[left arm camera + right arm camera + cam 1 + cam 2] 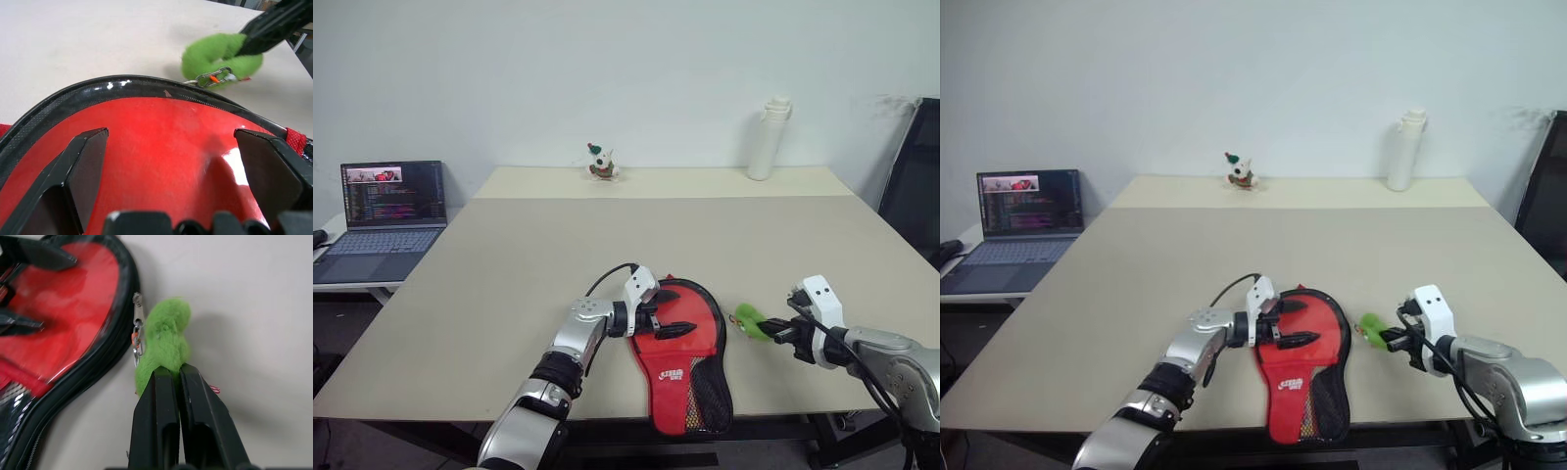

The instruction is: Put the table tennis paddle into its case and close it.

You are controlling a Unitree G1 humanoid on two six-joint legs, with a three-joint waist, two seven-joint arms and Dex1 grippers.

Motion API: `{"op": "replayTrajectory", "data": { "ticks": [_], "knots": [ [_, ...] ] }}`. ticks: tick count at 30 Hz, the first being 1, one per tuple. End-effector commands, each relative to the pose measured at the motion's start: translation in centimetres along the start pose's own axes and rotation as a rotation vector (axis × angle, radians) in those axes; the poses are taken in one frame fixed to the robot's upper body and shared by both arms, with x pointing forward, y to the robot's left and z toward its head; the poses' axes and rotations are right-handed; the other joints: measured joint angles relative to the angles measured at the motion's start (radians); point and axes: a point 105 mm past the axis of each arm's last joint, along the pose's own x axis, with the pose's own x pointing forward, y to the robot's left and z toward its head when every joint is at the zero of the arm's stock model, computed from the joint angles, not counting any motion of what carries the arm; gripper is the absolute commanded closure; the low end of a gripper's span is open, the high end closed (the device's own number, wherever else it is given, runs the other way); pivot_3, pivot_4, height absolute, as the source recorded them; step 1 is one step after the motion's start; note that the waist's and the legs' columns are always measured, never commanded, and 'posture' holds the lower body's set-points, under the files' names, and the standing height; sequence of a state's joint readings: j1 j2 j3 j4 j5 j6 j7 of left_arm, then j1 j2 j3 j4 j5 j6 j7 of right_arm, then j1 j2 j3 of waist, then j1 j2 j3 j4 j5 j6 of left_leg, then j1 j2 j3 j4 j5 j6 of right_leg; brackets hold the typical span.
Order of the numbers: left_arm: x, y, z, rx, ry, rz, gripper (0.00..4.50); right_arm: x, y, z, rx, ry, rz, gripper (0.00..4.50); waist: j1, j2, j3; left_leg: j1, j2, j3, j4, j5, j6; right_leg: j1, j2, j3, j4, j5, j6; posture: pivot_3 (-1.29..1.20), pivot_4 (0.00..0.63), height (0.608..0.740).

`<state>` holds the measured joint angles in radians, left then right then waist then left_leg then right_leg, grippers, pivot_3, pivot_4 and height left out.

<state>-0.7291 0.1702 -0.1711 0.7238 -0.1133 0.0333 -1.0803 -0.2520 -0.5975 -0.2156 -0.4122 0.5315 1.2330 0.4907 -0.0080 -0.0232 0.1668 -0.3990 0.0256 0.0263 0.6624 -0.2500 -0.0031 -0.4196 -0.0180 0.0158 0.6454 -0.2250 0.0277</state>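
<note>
the case (682,357) lies flat near the front edge of the table (509,264), red side up, round end away from the robot and mesh pocket toward it. the table tennis paddle cannot be made out as a separate item; whether it already sits inside the case cannot be told, though the red glossy surface under the left gripper may be its rubber face.

the left gripper (663,319) rests over the round end of the case with its fingers spread wide, one to each side of the red surface, holding nothing. the right gripper (771,329) has its fingers pressed together on the green ring (166,342), a fuzzy loop clipped by a small metal clasp (137,340) to the zipper at the case rim.

the step in hand appears to be closing the zipper by pulling the green ring. to do it well:

- the left gripper should press down on the case so it does not slide or lift.
- the right gripper should pull along the rim's curve, not away from it, keeping the clasp in line with the zipper track.
- the pull should stay low and steady; the fuzzy ring may slip from a loose grip.
</note>
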Motion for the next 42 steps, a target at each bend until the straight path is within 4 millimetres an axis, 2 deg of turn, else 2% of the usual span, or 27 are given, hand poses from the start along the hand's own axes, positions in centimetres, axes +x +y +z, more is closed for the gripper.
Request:
{"op": "replayTrajectory", "data": {
  "ticks": [1, 5, 9, 11, 15, 18, 21, 24, 26, 30, 34, 38, 42],
  "knots": [
    [0.1, -0.6, -2.2, -0.053, 0.066, -0.010, 0.00, -0.5, 0.3, 0.9, -0.024, -0.028, 0.002, 4.48, 0.000, 0.000, 0.000, 0.000, 0.000, 0.000, 0.000, 0.000, 0.000, 0.000, 0.000, 0.000, 0.000, 0.000, 0.000, 0.00, 0.150, 0.740],
    [0.2, -0.5, -2.0, -0.048, 0.060, -0.009, 0.00, -0.8, 0.0, 0.6, -0.052, -0.012, -0.011, 3.57, 0.000, 0.000, 0.000, 0.000, 0.000, 0.000, 0.000, 0.000, 0.000, 0.000, 0.000, 0.000, 0.000, 0.000, 0.000, 0.00, 0.150, 0.740],
    [0.2, -0.5, -1.7, -0.040, 0.047, -0.005, 0.00, -1.9, 0.2, 0.6, -0.079, -0.005, 0.044, 2.20, 0.000, 0.000, 0.000, 0.000, 0.000, 0.000, 0.000, 0.000, 0.000, 0.000, 0.000, 0.000, 0.000, 0.000, 0.000, 0.00, 0.150, 0.740],
    [0.1, -0.5, -1.2, -0.030, 0.030, -0.004, 0.00, -2.7, 0.3, 1.3, -0.083, -0.035, 0.086, 1.52, 0.000, 0.000, 0.000, 0.000, 0.000, 0.000, 0.000, 0.000, 0.000, 0.000, 0.000, 0.000, 0.000, 0.000, 0.000, 0.00, 0.150, 0.740],
    [-0.4, -0.4, 1.1, 0.014, -0.032, -0.010, 0.00, -4.0, 0.9, 4.3, -0.140, -0.167, 0.160, 1.52, 0.001, -0.001, 0.001, -0.001, 0.000, 0.000, 0.000, 0.000, 0.000, 0.000, 0.000, 0.000, -0.001, 0.000, 0.000, 0.00, 0.150, 0.740],
    [-1.2, -0.2, 3.2, 0.046, -0.087, 0.006, 0.00, -3.8, 0.4, 6.9, -0.168, -0.276, 0.144, 1.52, -0.009, -0.004, 0.004, -0.001, 0.000, 0.000, 0.000, 0.000, 0.000, -0.001, 0.001, 0.001, -0.001, 0.000, 0.000, 0.00, 0.150, 0.740],
    [-2.7, 0.0, 5.6, 0.073, -0.142, 0.036, 0.00, -2.4, 0.4, 9.2, -0.233, -0.381, 0.152, 1.52, -0.016, -0.008, 0.006, -0.001, 0.001, 0.000, 0.000, 0.000, 0.000, -0.001, 0.001, 0.000, 0.000, 0.000, 0.000, 0.00, 0.150, 0.740],
    [-6.0, 0.6, 7.4, 0.021, -0.206, 0.086, 0.00, 0.6, 1.5, 10.6, -0.210, -0.379, 0.265, 1.52, -0.030, -0.009, 0.009, -0.001, 0.002, 0.000, -0.001, 0.000, 0.000, -0.002, 0.002, 0.002, 0.000, 0.000, 0.000, 0.00, 0.150, 0.740],
    [-7.2, 0.8, 7.5, -0.005, -0.204, 0.109, 0.00, 1.6, 1.6, 10.8, -0.204, -0.376, 0.288, 1.52, -0.032, -0.009, 0.009, -0.001, 0.003, 0.000, -0.002, 0.000, 0.000, -0.002, 0.003, 0.002, 0.000, 0.000, 0.000, 0.00, 0.150, 0.740],
    [-11.6, 1.8, 5.6, -0.028, -0.120, 0.221, 0.00, 5.3, 2.1, 10.4, -0.217, -0.303, 0.333, 1.52, -0.027, -0.008, 0.010, -0.001, 0.003, 0.000, -0.002, 0.000, 0.000, -0.003, 0.004, 0.001, 0.000, -0.001, -0.002, 0.00, 0.150, 0.740],
    [-14.1, 2.0, 4.3, -0.035, -0.063, 0.292, 0.00, 7.8, 2.6, 9.6, -0.223, -0.240, 0.371, 1.52, -0.020, -0.008, 0.010, -0.002, 0.003, 0.000, -0.002, 0.000, 0.000, -0.004, 0.002, 0.001, 0.000, -0.001, -0.002, 0.00, 0.150, 0.740],
    [-15.3, 1.9, 3.6, -0.041, -0.041, 0.334, 0.00, 9.8, 3.0, 8.9, -0.221, -0.195, 0.385, 1.52, -0.017, -0.008, 0.011, -0.002, 0.002, 0.000, -0.001, 0.000, 0.000, -0.004, 0.000, 0.001, 0.000, 0.001, -0.004, 0.00, 0.150, 0.740],
    [-15.1, 1.4, 3.5, -0.042, -0.042, 0.341, 0.00, 11.6, 3.1, 8.1, -0.212, -0.156, 0.376, 1.52, -0.019, -0.008, 0.011, -0.002, 0.002, 0.000, -0.001, 0.000, 0.000, -0.004, -0.001, 0.001, 0.000, 0.002, -0.007, 0.00, 0.150, 0.740]
  ]
}}
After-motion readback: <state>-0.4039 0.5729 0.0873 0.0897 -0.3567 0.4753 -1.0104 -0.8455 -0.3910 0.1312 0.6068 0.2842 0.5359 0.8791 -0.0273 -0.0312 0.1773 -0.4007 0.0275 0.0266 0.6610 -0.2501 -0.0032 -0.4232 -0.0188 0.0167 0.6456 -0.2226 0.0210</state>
